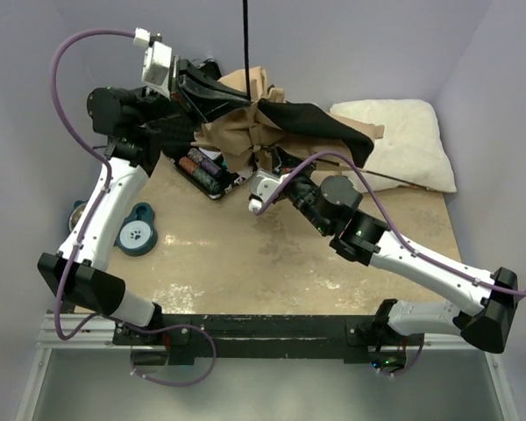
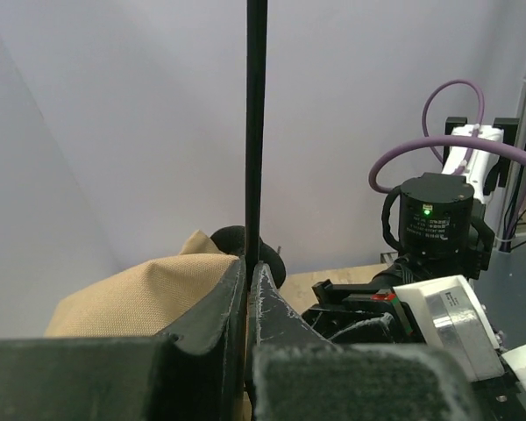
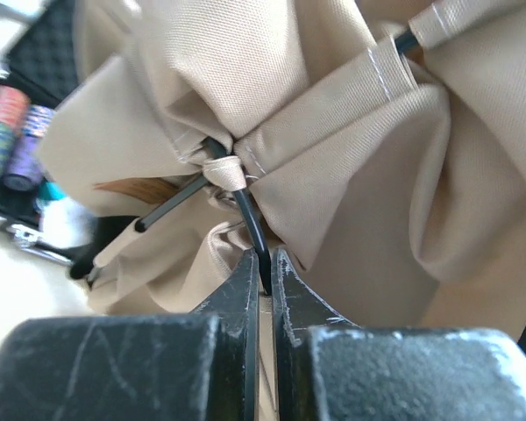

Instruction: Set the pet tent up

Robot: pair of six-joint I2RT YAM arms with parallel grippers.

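The pet tent [image 1: 254,127] lies crumpled at the back middle of the table, tan canvas with its black floor panel [image 1: 311,123] draped on top. One thin dark pole [image 1: 245,44] rises straight up out of it. My left gripper [image 1: 217,98] is shut on this pole [image 2: 256,132] just above the tan fabric [image 2: 140,298]. My right gripper [image 1: 276,171] sits at the tent's near side. In the right wrist view it [image 3: 265,263] is shut on the end of a second dark pole [image 3: 248,219] that comes out of a fabric loop in the canvas [image 3: 351,132].
A white fluffy pillow [image 1: 403,140] lies at the back right. A black case of coloured chips [image 1: 202,171] sits left of the tent, next to my left arm. A teal paw-print disc [image 1: 138,235] lies near the left edge. The right arm's motor [image 2: 434,219] shows in the left wrist view.
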